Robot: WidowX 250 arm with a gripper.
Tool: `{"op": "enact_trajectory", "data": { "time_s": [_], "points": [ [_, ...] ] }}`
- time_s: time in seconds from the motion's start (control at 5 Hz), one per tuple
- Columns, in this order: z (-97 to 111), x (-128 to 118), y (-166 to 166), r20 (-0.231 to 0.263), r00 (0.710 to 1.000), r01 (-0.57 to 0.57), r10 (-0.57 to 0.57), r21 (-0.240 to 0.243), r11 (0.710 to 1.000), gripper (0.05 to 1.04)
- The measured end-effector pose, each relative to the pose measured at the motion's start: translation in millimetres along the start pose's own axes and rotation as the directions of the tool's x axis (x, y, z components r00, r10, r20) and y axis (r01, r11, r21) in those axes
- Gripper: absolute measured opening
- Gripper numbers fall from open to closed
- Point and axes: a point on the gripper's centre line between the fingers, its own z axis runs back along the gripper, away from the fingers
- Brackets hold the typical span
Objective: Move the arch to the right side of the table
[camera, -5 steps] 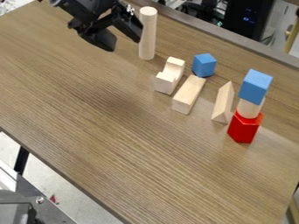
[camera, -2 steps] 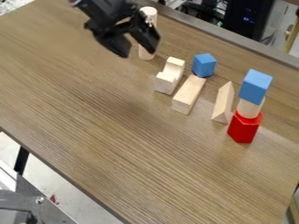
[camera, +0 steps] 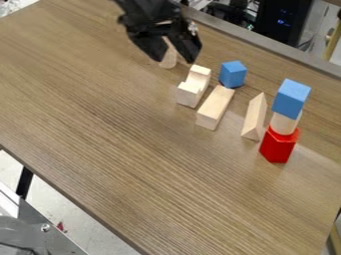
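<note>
Arch: a pale wooden block (camera: pixel 193 87) on the bench (camera: pixel 100 114), nearer the far long edge than the near one, with its notch facing up between two raised ends. That pose looks steady, and it offers plain sides to pinch.
Gripper: black (camera: pixel 178 54), hanging over the far part of the bench, close to the arch on the side toward the far left corner. Its fingers (camera: pixel 188 47) are parted and grasp nothing, probably to leave room to go around the block.
Upright cylinder: pale wood (camera: pixel 168 58), partly hidden behind the gripper. Standing on end, it could topple if brushed.
Wooden bar: lying flat (camera: pixel 214 107) just beside the arch, toward the bench's right end. It leaves little room on that side for a finger.
Loose blue cube: resting (camera: pixel 233 74) near the arch and bar, on the side of the far edge.
Triangular block: lying lengthwise (camera: pixel 254 117) between the bar and the stack.
Stack: red block (camera: pixel 277 146) at the base, short pale cylinder (camera: pixel 284 123) in the middle, blue cube (camera: pixel 291 99) on top; it relies on balance alone.
Step in hand: lining up for the grasp, I judge; the move itself is undone.
Next: lower around the arch, close, then lift clear of the stack before heading right.
</note>
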Motion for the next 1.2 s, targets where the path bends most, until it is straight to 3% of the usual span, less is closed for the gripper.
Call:
{"op": "enact_trajectory", "data": {
  "time_s": [0.4,0.8,1.0,1.2],
  "points": [
    [-18.5,2.7,-5.6,-0.048,0.991,0.133,-0.127,0.138,0.981,0.999],
    [-24.9,11.3,-1.9,-0.061,0.97,0.243,-0.235,0.277,0.93,0.999],
    [-27.3,11.8,0.5,-0.058,0.964,0.265,-0.26,0.327,0.907,0.999],
    [-35.1,8.2,7.1,-0.075,0.966,0.259,-0.249,0.339,0.904,0.999]
  ]
}}
